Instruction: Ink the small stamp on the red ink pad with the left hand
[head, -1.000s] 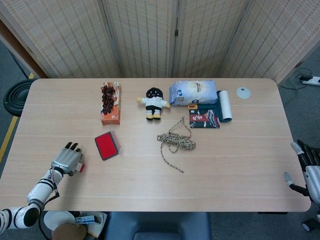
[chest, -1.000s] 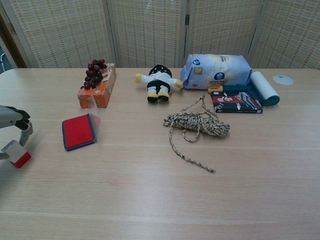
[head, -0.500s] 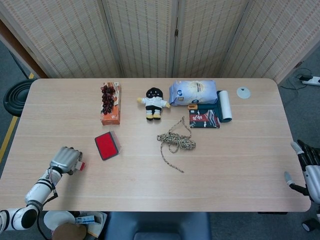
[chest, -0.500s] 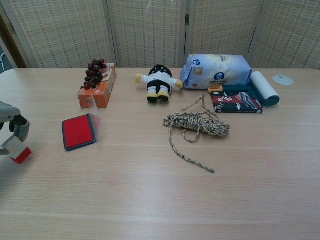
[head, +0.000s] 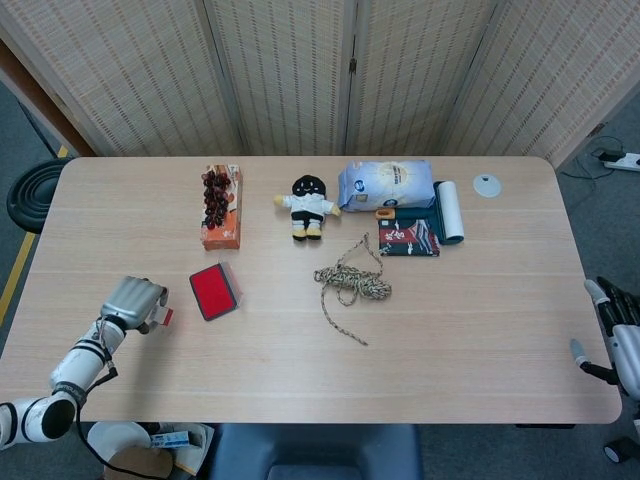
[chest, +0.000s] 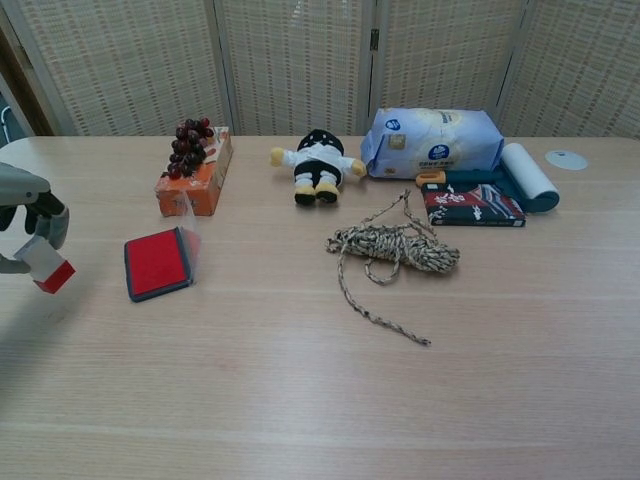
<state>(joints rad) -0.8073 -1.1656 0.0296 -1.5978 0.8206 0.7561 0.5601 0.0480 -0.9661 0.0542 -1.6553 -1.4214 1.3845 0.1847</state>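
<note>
My left hand (head: 131, 300) (chest: 25, 210) holds the small stamp (chest: 49, 267) (head: 161, 317), a white block with a red base, lifted clear of the table. It hangs left of the red ink pad (head: 213, 291) (chest: 157, 262), which lies open on the table with its clear lid tilted up at its right side. A gap of bare table separates stamp and pad. My right hand (head: 617, 338) hangs off the table's right edge with fingers apart, holding nothing.
Behind the pad stands an orange box with grapes (head: 220, 205). A doll (head: 308, 206), a blue-white bag (head: 386, 184), a white roll (head: 450, 210), a dark booklet (head: 408, 239) and a coiled rope (head: 350, 283) fill the middle and back. A small disc (head: 487, 185) lies far right.
My left hand closed on the stamp, lifted it off the table and moved it up and toward the ink pad. The right hand barely shifted.
</note>
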